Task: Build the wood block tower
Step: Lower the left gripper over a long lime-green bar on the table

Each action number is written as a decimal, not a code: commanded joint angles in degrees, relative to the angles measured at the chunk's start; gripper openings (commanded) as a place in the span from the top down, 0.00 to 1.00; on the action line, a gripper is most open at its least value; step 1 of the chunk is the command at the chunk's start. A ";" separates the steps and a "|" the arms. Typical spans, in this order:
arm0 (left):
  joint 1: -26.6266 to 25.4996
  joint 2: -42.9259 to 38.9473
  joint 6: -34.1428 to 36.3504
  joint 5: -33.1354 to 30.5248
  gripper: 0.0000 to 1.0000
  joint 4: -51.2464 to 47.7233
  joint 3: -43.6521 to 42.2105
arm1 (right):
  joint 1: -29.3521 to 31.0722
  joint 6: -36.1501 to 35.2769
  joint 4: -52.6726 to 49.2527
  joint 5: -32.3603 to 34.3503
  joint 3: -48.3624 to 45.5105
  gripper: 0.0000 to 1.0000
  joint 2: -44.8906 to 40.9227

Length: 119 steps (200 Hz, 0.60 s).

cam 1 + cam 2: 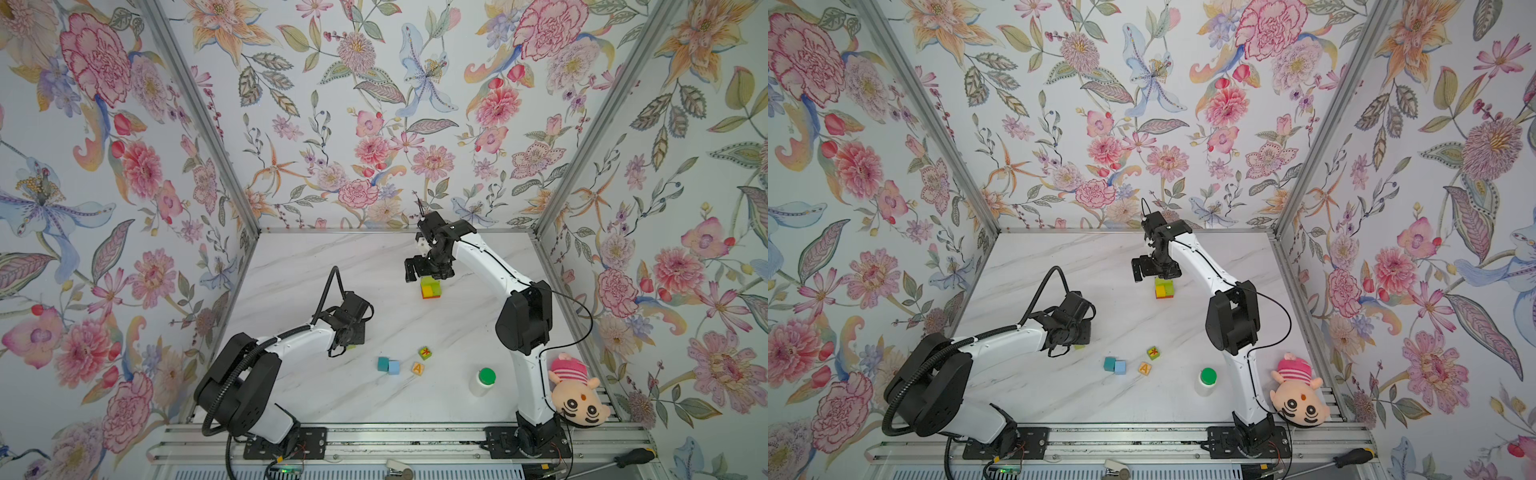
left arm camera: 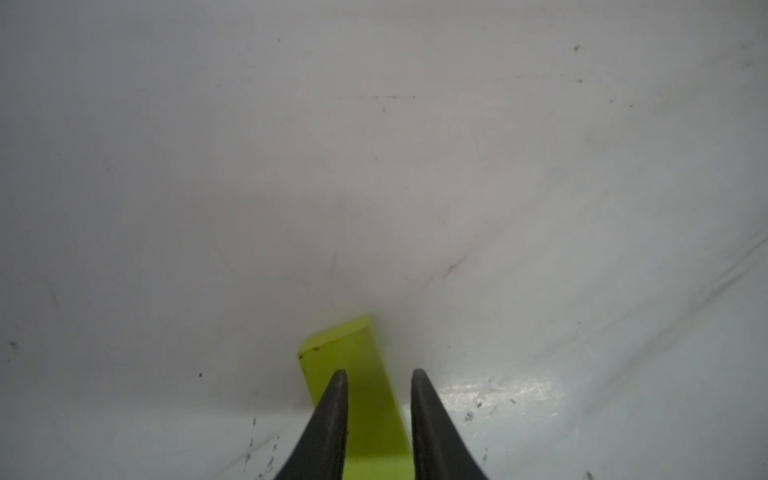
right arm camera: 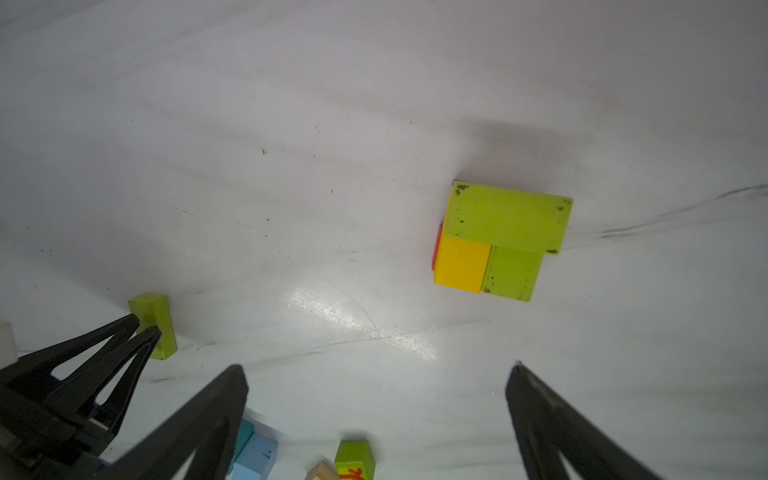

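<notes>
Left gripper (image 2: pixel 379 374) is seen part open over a lime-green block (image 2: pixel 353 345), with the block askew below its fingers (image 2: pixel 332 415) in the left wrist view. The block is seen low at the table (image 1: pixel 316 266) surface; whether it is lifted cannot be told. In both top views it is mostly hidden under the left wrist.

Right gripper (image 3: pixel 377 368) is held wide apart, with nothing between the jaws. It is hung above the tower (image 1: pixel 430 288), not touching it.

The tower is found mid-table toward the back wall, well apart from the left gripper. Its layers are read from the right wrist view:
- Bottom: a red layer, of which only an edge is seen.
- Above it: a yellow block (image 3: pixel 461 266) and a lime block (image 3: pixel 513 272), set side by side.
- Top: a lime oblong (image 3: pixel 505 218), laid across them.

Four loose cubes are seen nearer the front:
- A teal cube (image 1: pixel 382 363) and a light-blue cube (image 1: pixel 393 367) are touching.
- A green cube (image 1: pixel 424 353) with a red mark and a tan cube (image 1: pixel 417 368) lettered "A" are close by, each apart.

A white bottle (image 1: pixel 484 380) with a green cap is stood to the right of the cubes. A plush doll (image 1: pixel 577 390) is laid at the table edge beside the right arm.
</notes>
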 commanded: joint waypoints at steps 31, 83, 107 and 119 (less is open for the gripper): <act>0.55 4.63 3.53 0.86 0.67 -3.24 4.24 | -2.14 -1.03 -0.95 2.11 -1.77 0.01 -5.53; 0.49 -0.49 1.43 -0.46 0.57 -5.72 5.27 | -2.79 -1.95 -0.95 1.99 -3.79 0.01 -6.43; 0.51 -2.34 -1.07 -1.92 0.52 -6.98 4.30 | -3.01 -2.22 -0.95 1.84 -3.90 0.01 -6.07; 0.51 -3.48 -2.78 -1.95 0.46 -6.16 2.70 | -3.19 -2.26 -0.89 1.85 -3.67 0.01 -5.90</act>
